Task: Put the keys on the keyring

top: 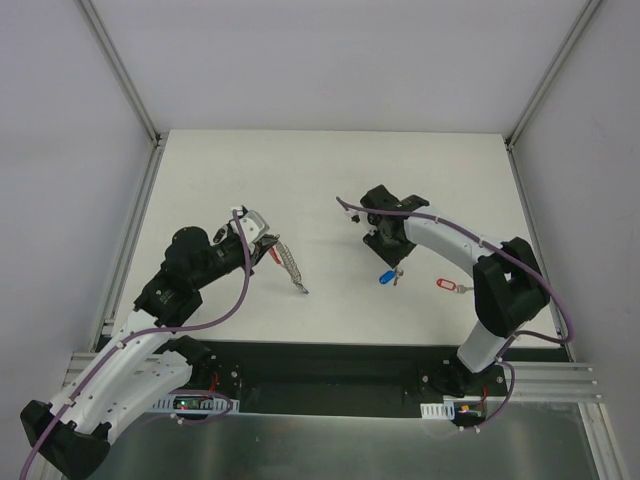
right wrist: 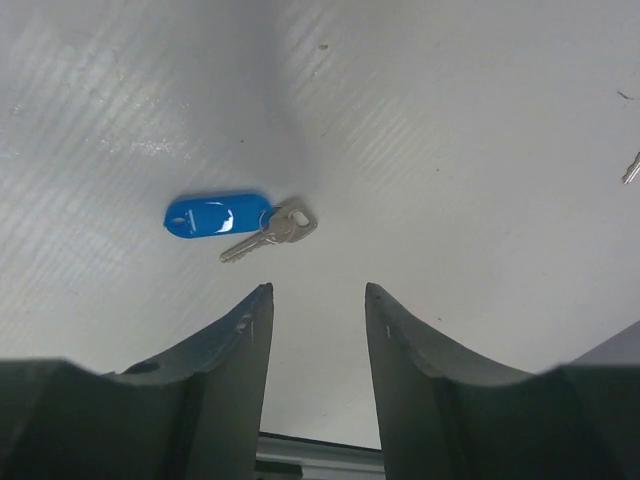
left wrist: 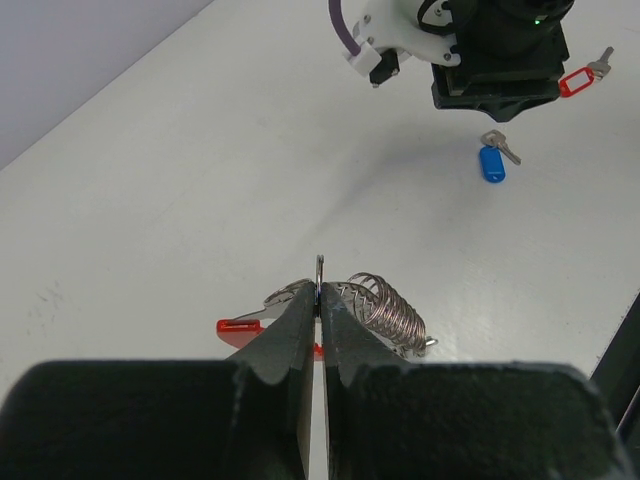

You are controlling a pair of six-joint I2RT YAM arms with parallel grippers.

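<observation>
Step in hand: judged to be the reach for the blue-headed key [right wrist: 218, 216]; no key is on the keyring [left wrist: 385, 312] yet.
Left gripper [left wrist: 320, 300]: clamped on the keyring's thin silver ring, which stands edge-on between the pads. The coiled chain shows on one side of the fingers and the red band on the other.
Keyring position: over the left half of the table [top: 330, 180], nearer its near edge than its far edge. The chain trails toward the table's middle; whether its tip rests on the surface cannot be told.
Right gripper [right wrist: 317, 295]: jaws parted with nothing between them, pointing down at the table above the key.
Blue-headed key position: flat on the table, right of centre and near the near edge. In the right wrist view it lies just ahead of the fingertips, offset to one side and outside the gap.
Red-tagged key [top: 447, 286]: flat near the near edge, further toward the right edge, apart from the blue one and untouched.
Next move, judged: shift sideways until the key sits between the jaws, descend to the surface, then close on the plastic head so the metal loop stays free.
Risk, judged: the key is thin and flat, so the fingers may slide over it or push it away.
</observation>
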